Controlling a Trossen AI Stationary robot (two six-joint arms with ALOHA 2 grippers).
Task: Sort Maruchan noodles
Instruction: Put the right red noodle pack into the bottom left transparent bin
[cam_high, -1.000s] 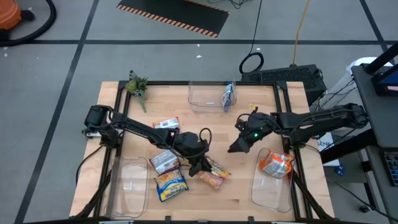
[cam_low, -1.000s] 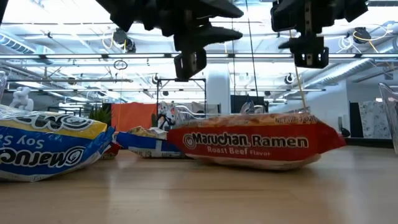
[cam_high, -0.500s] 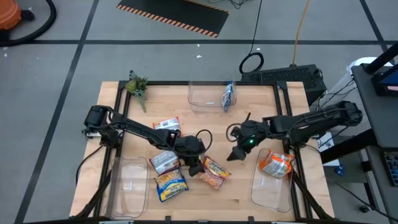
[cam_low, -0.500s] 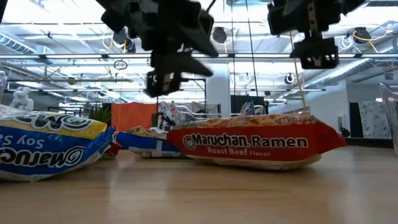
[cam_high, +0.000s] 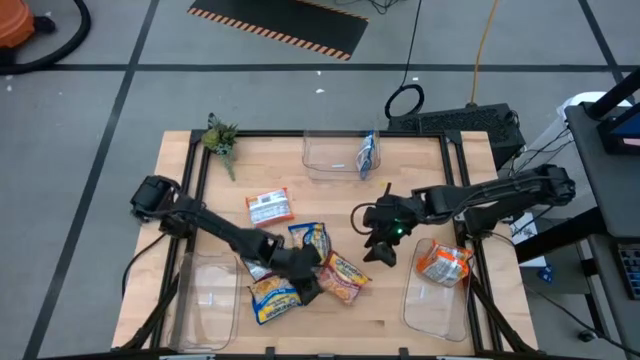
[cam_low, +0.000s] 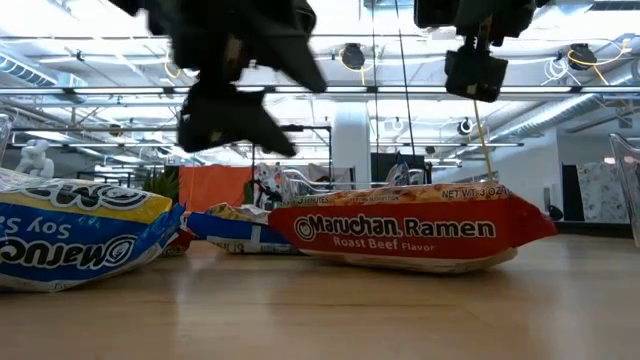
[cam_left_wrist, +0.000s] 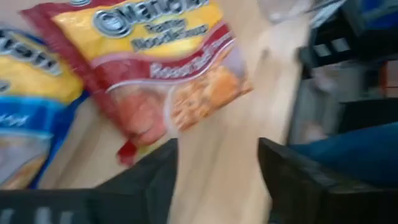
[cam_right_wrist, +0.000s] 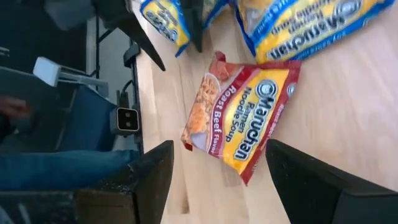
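On the left near corner my clear bin has no packet that I can make out. My left gripper sits low over the near middle of the table, between the blue-and-yellow packet on its left and the roast beef packet on its right. Its fingers stand apart with only bare wood between them, so it grasps nothing. A white-and-red packet lies farther back, apart from the rest, and a second blue-and-yellow packet lies just beyond the gripper. At the far edge, the middle bin holds one blue packet.

Right of the roast beef packet, my right gripper hovers above the table, fingers spread and empty, its camera looking down at a slant on that packet. On the right near side, the third bin already holds an orange packet.

I judge the sorting partly done, with both arms between grasps and the left lining up on a loose packet. The roast beef packet looks like it belongs with the orange one. Next, I need to bring the left gripper down squarely over a packet, pinch it across its narrow width, and keep clear of my right arm close by.
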